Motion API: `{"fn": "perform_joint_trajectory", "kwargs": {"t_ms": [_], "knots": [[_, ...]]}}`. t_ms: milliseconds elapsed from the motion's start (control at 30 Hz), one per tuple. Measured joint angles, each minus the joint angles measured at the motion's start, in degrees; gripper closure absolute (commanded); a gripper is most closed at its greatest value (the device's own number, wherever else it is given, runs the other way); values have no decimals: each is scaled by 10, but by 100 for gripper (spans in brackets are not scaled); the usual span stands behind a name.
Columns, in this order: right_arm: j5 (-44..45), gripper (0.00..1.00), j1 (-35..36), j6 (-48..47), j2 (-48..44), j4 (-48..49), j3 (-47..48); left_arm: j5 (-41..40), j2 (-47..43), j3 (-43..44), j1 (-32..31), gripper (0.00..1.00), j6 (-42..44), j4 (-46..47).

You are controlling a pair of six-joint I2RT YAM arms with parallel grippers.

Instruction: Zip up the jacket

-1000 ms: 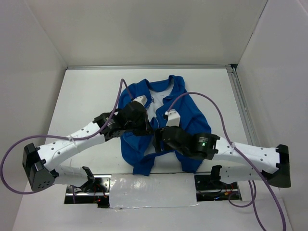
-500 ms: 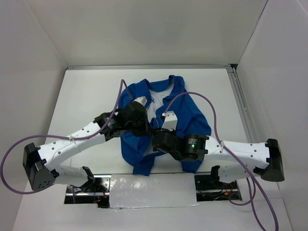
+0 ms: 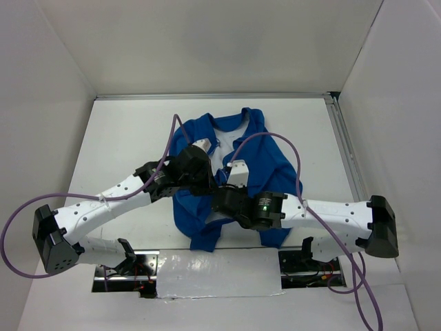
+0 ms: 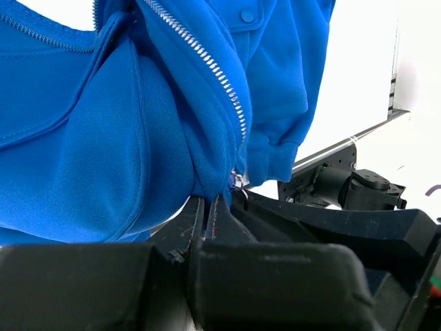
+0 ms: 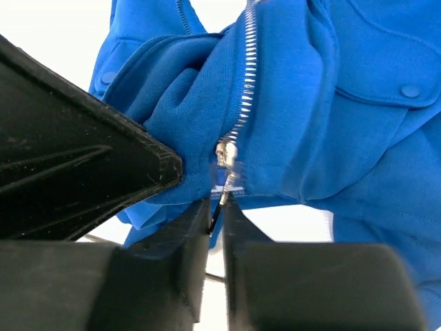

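Observation:
The royal-blue jacket (image 3: 275,162) lies in the middle of the white table, collar to the far side, its front partly apart and showing white lining. My left gripper (image 4: 209,200) is shut on a bunched fold of the jacket (image 4: 103,138) at the lower end of the silver zipper (image 4: 207,65). My right gripper (image 5: 217,203) sits just below the zipper slider (image 5: 226,155), with its jaws drawn in on the metal pull tab hanging from it. In the top view, both grippers meet over the jacket's lower front: left gripper (image 3: 209,183), right gripper (image 3: 219,196).
White walls enclose the table on three sides. A metal rail (image 3: 344,152) runs along the right edge. Purple cables (image 3: 293,155) arch over the jacket. A white taped strip (image 3: 217,272) lies between the arm bases at the near edge.
My right arm has slid left to the bottom of the zipper, and its jaws have closed from wide open onto the pull tab. The left arm and its grip are unchanged.

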Motion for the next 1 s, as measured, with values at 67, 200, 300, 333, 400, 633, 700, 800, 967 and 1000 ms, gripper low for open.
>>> {"fn": "perform_joint_trajectory", "kwargs": {"t_ms": [67, 200, 300, 333, 400, 633, 700, 800, 967, 1000], "knots": [[2, 88, 0, -1, -2, -1, 0, 0, 0, 0, 0, 100, 0, -1], [4, 100, -2, -9, -7, -5, 0, -4, 0, -2, 1, 100, 2, -1], [-4, 100, -3, -20, -8, -7, 0, -8, 0, -8, 1, 100, 4, -2], [-8, 100, -3, -26, -8, -8, 0, -9, -1, -11, 1, 100, 7, -1], [-22, 100, -4, -40, -12, -9, 0, -11, -1, -18, 1, 100, 16, -1], [-115, 100, -37, -125, -45, -14, 8, -9, -7, -51, 0, 100, 71, 30], [-139, 100, -56, -145, -45, -21, 14, -8, -10, -57, -1, 100, 95, 45], [-160, 100, -80, -161, -45, -31, 16, -7, -17, -66, -6, 100, 126, 64], [-186, 100, -119, -165, -45, -36, 17, -1, -50, -101, -22, 100, 172, 116], [-184, 100, -121, -164, -44, -37, 19, 0, -56, -106, -23, 100, 181, 125]]}}
